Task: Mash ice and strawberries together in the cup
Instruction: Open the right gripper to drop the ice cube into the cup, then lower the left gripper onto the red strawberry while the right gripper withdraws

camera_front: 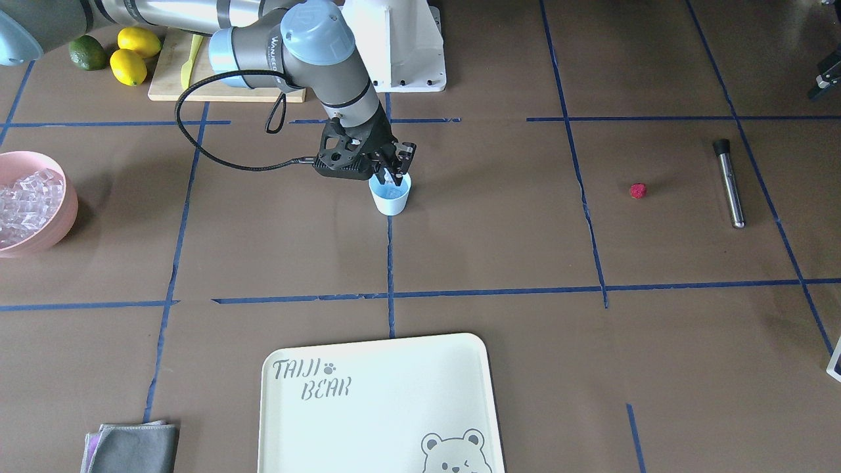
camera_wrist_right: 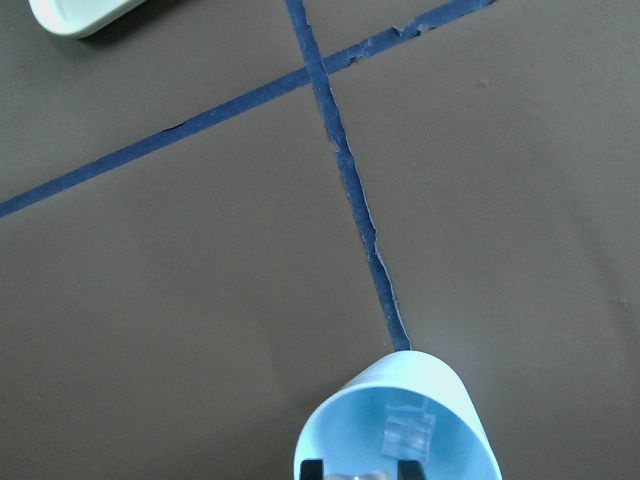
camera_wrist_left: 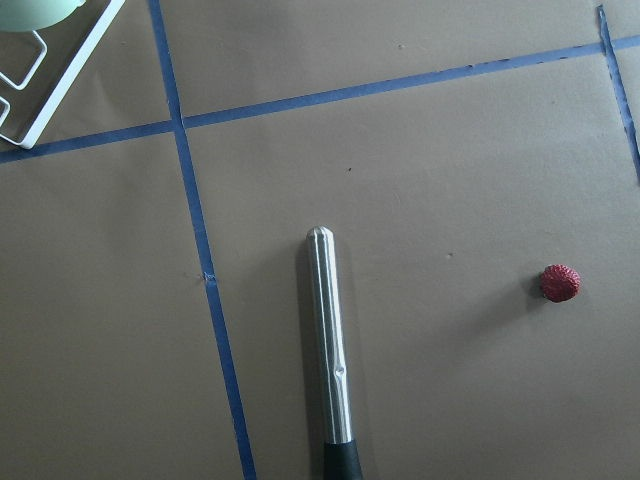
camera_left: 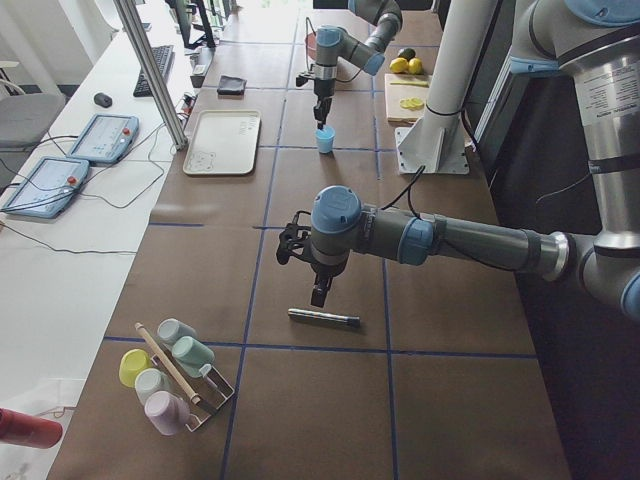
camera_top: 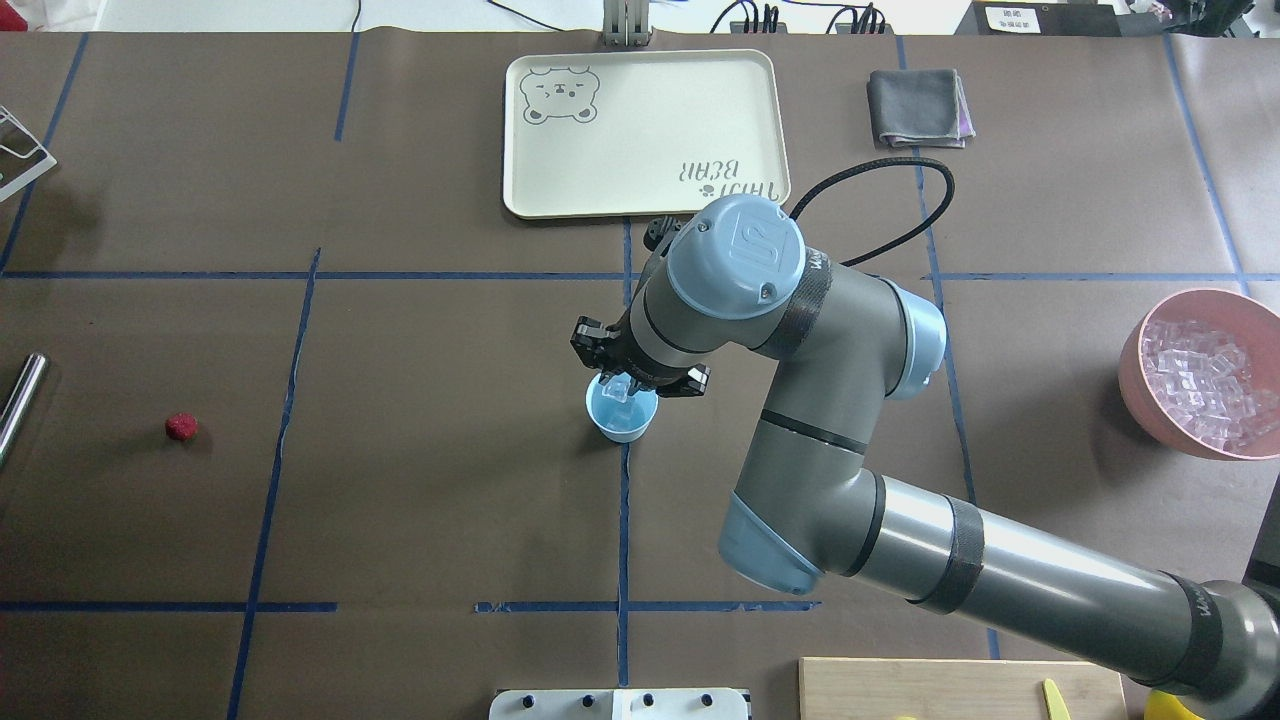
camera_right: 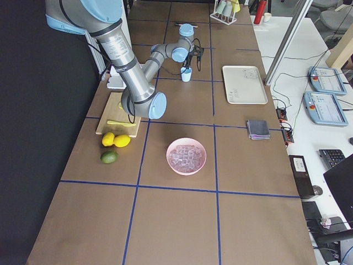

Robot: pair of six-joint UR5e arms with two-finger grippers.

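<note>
One cup (camera_front: 390, 197) is standing mid-counter, with one ice cube (camera_wrist_right: 410, 435) showing inside. One strawberry (camera_front: 638, 190) and one metal muddler (camera_front: 730, 184) are lying toward the left end. One pink bowl (camera_front: 66, 220) is holding more cubes than can be counted. Two lemons (camera_front: 139, 41), one green fruit (camera_front: 88, 52), one cutting board (camera_front: 161, 79), one tray (camera_front: 381, 427) and one folded cloth (camera_front: 135, 447) are sitting along the edges.

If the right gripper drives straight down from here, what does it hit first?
Probably the ice cube inside the cup: the right gripper hangs over the cup's mouth. Depth is unclear.
</note>
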